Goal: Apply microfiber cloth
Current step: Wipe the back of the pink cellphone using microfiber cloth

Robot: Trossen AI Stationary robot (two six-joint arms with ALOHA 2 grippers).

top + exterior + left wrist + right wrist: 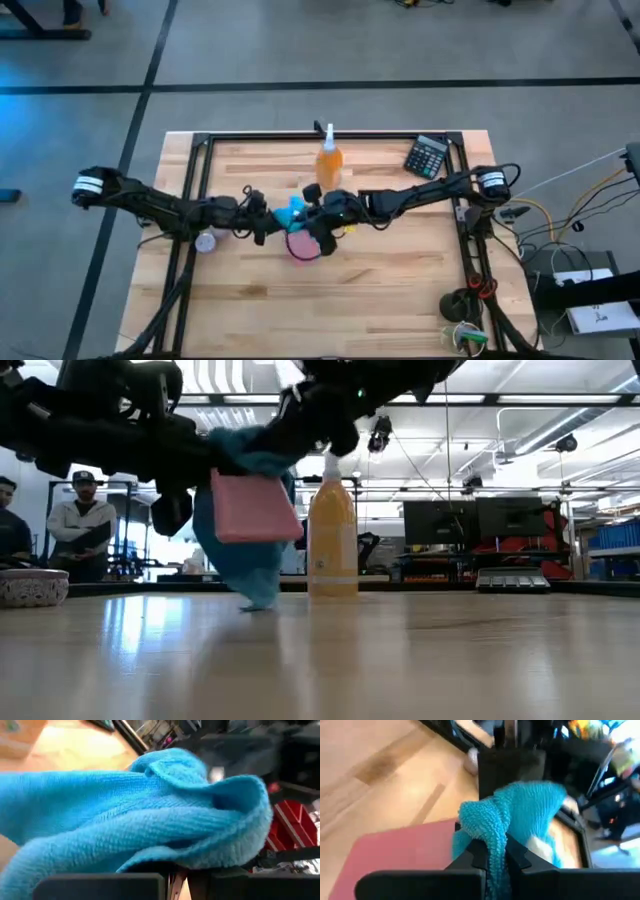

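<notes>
- In the middle of the wooden desk (400,290), two dark arms meet, one from each side.
- There is one microfiber cloth (291,213), one pink flat thing (304,246), one orange spray bottle (329,160), one black calculator (428,157) and one small round dish (206,241).
- The microfiber cloth is bright turquoise blue, soft and fuzzy, and bunched into folds.
- It is held up between the two grippers, above the desk, just in front of the spray bottle.
- The left gripper (262,222) has its fingers (150,885) closed on the cloth.
- The right gripper (318,212) has its fingers (477,857) pinched shut on a fold of the cloth too.
- The low view shows the cloth (245,550) hanging down, with its tip at or just above the desk. The high view does not show this.
- The low view also shows two people (82,520) standing far back in the room.
- The right wrist view shows the pink thing (395,855) right beside the cloth.
</notes>
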